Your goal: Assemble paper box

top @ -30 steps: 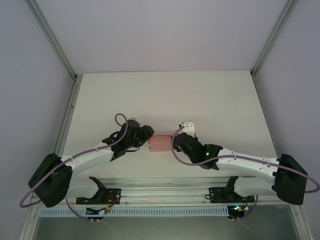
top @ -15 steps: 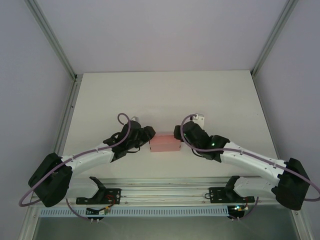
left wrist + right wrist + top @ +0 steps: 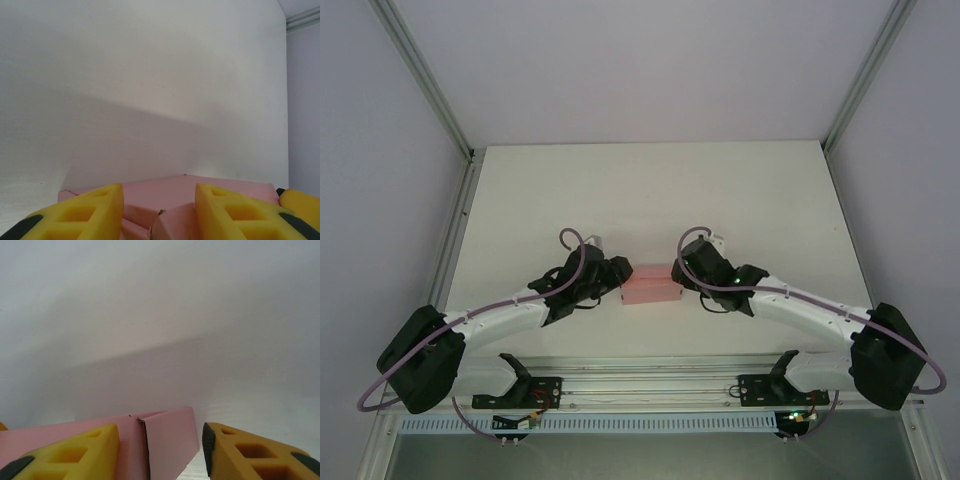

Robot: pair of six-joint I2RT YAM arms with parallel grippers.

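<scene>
The paper box [image 3: 648, 284] is a small pale pink rectangular box lying on the white table between my two grippers. At its left end is my left gripper [image 3: 617, 278]. In the left wrist view its yellow fingers [image 3: 87, 210] press on the pink card of the paper box [image 3: 170, 186], whose folded end fills the gap of the left gripper [image 3: 159, 205]. At the box's right end is my right gripper [image 3: 678, 274]. In the right wrist view the right gripper [image 3: 159, 452] straddles the end flap of the paper box [image 3: 167, 430], with bare table showing beside its right finger [image 3: 240, 450].
The white table [image 3: 650, 190] has free room behind the box and to both sides. Aluminium frame posts [image 3: 450, 120] run along the left and right edges. A metal rail [image 3: 650, 385] with the arm bases lies at the near edge.
My right gripper has shifted a little at the right end of the box, its jaws narrowing. The left gripper has stayed at the left end.
</scene>
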